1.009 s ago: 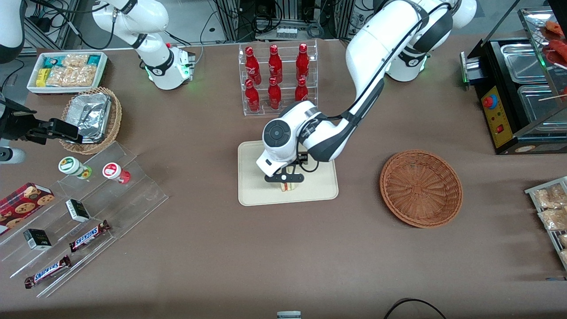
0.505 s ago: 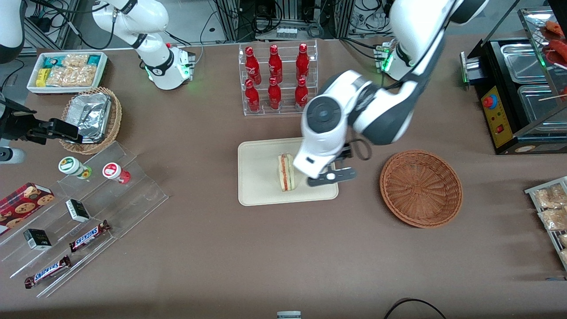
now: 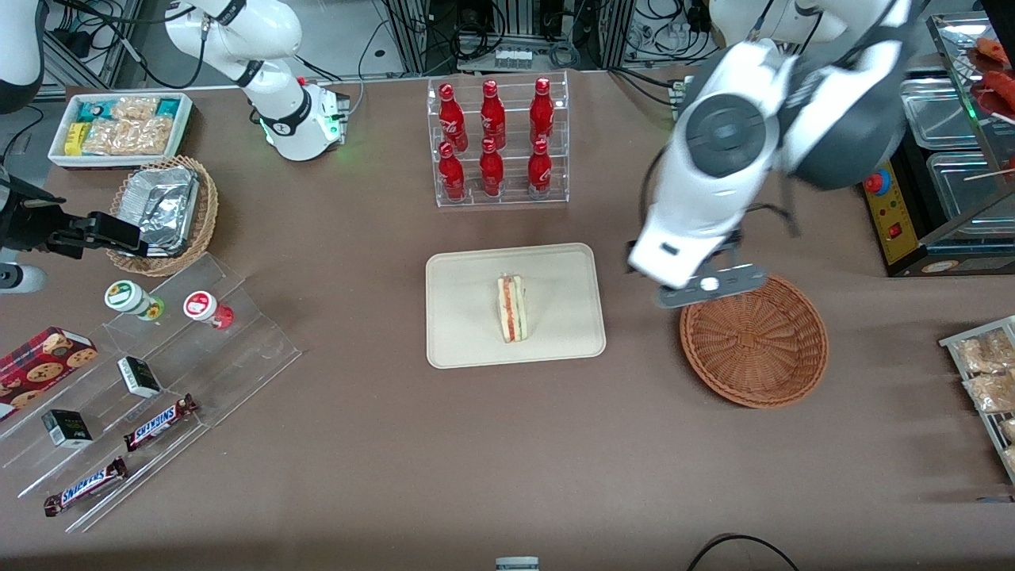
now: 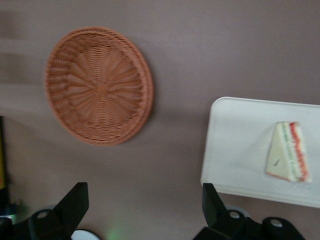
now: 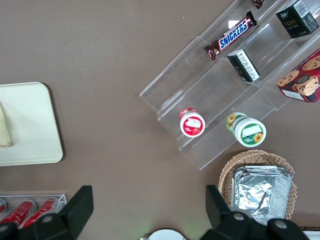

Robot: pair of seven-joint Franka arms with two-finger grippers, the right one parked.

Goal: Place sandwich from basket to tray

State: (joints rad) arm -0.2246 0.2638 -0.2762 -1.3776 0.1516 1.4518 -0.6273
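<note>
The sandwich (image 3: pixel 513 308), a pale wedge with red and green filling on its edge, stands on the cream tray (image 3: pixel 468 317) at the table's middle, with nothing touching it. The left wrist view shows the same sandwich (image 4: pixel 287 159) on the tray (image 4: pixel 235 145). The reddish-brown wicker basket (image 3: pixel 753 341) sits beside the tray toward the working arm's end and holds nothing; it shows bare in the wrist view too (image 4: pixel 97 85). My gripper (image 3: pixel 711 287) hangs high above the table over the basket's rim nearest the tray. Its fingers (image 4: pixel 75 205) are spread wide, so the gripper (image 4: pixel 143 210) is open and holds nothing.
A clear rack of red bottles (image 3: pixel 496 143) stands farther from the camera than the tray. A black food warmer (image 3: pixel 928 159) and a wire rack of packets (image 3: pixel 987 373) sit at the working arm's end. Acrylic snack steps (image 3: pixel 158 373), a foil-filled tan basket (image 3: pixel 162 210) and a white bin (image 3: pixel 119 127) lie toward the parked arm's end.
The gripper let go of the sandwich on the tray, rose and swung toward the basket. The sandwich stays standing where it was set down.
</note>
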